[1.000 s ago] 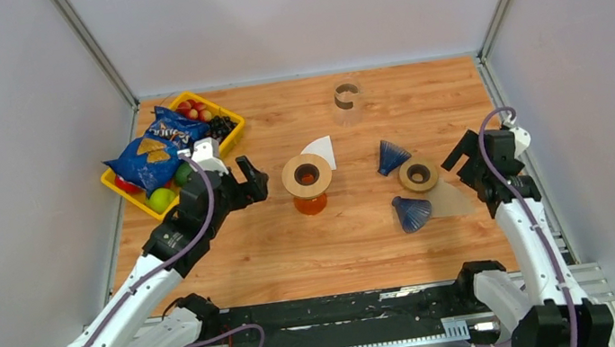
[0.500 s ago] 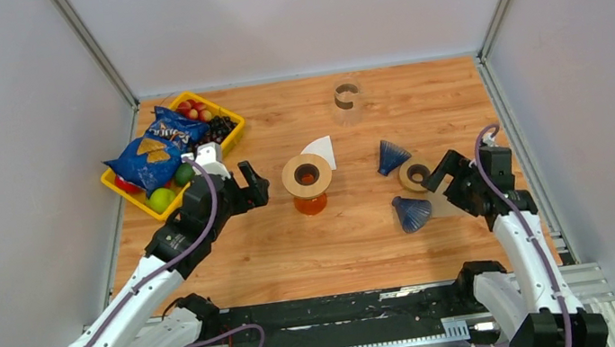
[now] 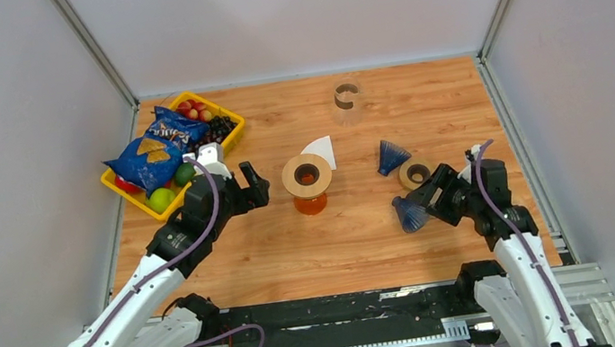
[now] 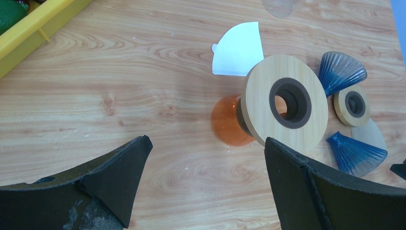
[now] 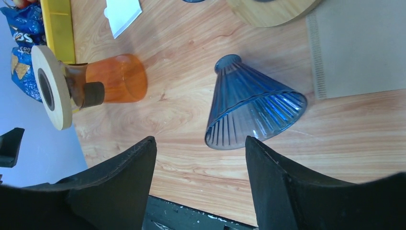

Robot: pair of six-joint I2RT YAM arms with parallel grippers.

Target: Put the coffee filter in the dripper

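A blue ribbed glass dripper [image 5: 253, 108] lies on its side on the wooden table, wide mouth towards my right gripper [image 5: 201, 158]. That gripper is open and empty, its fingertips just short of the dripper's rim [image 3: 411, 212]. A brown paper coffee filter [image 5: 356, 48] lies flat beyond the dripper. A white coffee filter [image 3: 320, 151] lies behind an orange glass stand with a wooden ring [image 3: 308, 182]. My left gripper [image 4: 206, 163] hangs open and empty just left of that stand [image 4: 282, 103]. A second blue dripper [image 3: 390, 156] lies farther back.
A small wooden ring [image 3: 416, 174] sits between the two blue drippers. A clear glass [image 3: 348, 100] stands at the back. A yellow tray [image 3: 236, 127] with a blue chips bag [image 3: 157, 149] and fruit sits back left. Grey walls close in both sides.
My right arm has swung left and down from the table's right edge to the near blue dripper, and its jaws have narrowed somewhat. The left arm has stayed put.
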